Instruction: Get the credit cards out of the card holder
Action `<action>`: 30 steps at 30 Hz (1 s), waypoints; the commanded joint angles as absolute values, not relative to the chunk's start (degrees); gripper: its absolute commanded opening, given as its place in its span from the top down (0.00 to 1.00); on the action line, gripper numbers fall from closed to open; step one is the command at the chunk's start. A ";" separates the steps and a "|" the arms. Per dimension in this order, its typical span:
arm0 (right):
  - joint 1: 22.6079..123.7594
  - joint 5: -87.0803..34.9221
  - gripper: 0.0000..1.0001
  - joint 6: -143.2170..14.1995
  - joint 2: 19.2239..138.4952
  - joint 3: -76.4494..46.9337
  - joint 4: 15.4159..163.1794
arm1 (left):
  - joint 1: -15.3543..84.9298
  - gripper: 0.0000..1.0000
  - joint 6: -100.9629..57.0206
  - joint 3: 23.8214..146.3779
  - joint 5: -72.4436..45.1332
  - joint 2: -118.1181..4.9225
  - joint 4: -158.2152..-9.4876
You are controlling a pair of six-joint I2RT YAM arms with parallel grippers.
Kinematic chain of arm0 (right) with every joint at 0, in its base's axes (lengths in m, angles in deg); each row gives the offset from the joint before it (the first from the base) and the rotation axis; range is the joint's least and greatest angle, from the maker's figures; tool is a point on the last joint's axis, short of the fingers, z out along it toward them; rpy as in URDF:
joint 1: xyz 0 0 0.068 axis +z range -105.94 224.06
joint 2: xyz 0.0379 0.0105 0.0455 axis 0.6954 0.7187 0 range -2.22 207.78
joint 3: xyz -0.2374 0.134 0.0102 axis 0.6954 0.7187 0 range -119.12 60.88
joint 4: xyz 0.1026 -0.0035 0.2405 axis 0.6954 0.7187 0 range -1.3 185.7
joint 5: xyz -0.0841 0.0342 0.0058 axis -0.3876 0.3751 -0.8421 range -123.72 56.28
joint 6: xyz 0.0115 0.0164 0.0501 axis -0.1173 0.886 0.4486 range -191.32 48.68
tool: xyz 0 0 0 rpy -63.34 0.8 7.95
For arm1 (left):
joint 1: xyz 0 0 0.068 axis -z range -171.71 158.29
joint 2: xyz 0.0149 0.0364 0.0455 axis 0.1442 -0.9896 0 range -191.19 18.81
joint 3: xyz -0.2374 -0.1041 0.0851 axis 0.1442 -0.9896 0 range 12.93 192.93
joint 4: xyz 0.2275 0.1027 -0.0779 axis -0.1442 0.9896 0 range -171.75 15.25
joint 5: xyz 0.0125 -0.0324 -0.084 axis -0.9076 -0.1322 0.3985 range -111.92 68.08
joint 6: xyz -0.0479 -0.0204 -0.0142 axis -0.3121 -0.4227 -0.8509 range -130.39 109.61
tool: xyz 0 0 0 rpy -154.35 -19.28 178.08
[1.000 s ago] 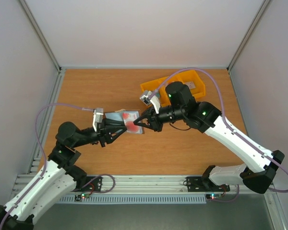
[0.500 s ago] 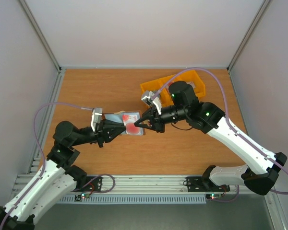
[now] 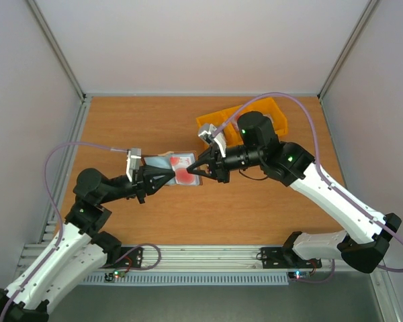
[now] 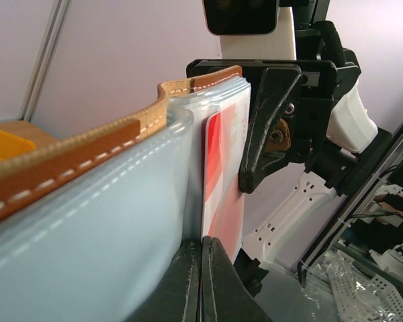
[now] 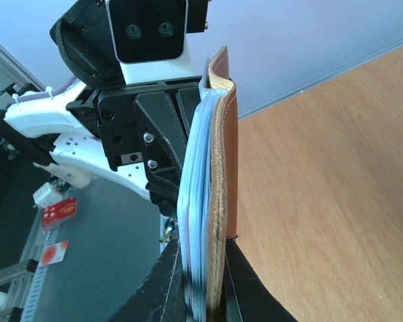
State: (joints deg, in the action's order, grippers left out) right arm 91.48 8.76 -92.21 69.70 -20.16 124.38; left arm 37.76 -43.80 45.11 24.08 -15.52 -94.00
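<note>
Card holder held in the air between both arms, left of the yellow bin.

The brown leather card holder (image 3: 162, 163) (image 4: 74, 154) (image 5: 223, 168) hangs open above the tabletop (image 3: 255, 201), just left of and nearer than the yellow bin (image 3: 211, 123). The right end effector (image 3: 193, 172) (image 5: 201, 282) pinches the holder's leather cover and clear sleeves on the side facing the bin. The left end effector (image 3: 173, 174) (image 4: 201, 268) is pressed together on the edge of a red-and-white credit card (image 4: 221, 181) (image 3: 183, 176) on the side away from the bin. That card sits upright against the sleeves, beside the right fingers (image 4: 265, 127).
</note>
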 commanded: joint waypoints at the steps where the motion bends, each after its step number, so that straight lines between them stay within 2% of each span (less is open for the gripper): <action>1: 94.23 13.07 0.99 -91.47 72.47 -17.84 116.43 | 39.58 1.00 -42.81 45.60 27.93 -15.97 -99.43; 8: 92.76 12.31 0.99 -91.82 69.79 -15.96 117.88 | 39.36 1.00 -42.62 44.27 28.79 -14.68 -97.32; 14: 88.82 17.47 0.99 -88.58 65.74 -12.75 113.85 | 38.27 1.00 -46.53 45.20 28.62 -15.03 -98.31; 30: 87.38 19.71 0.98 -89.47 66.87 -14.18 116.55 | 38.17 1.00 -45.68 44.34 31.71 -16.01 -101.38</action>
State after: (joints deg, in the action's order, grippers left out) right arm 87.39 16.63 -89.63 65.66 -12.55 118.48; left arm 37.94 -46.07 44.31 29.66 -15.32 -96.21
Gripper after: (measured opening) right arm 0.096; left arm 0.007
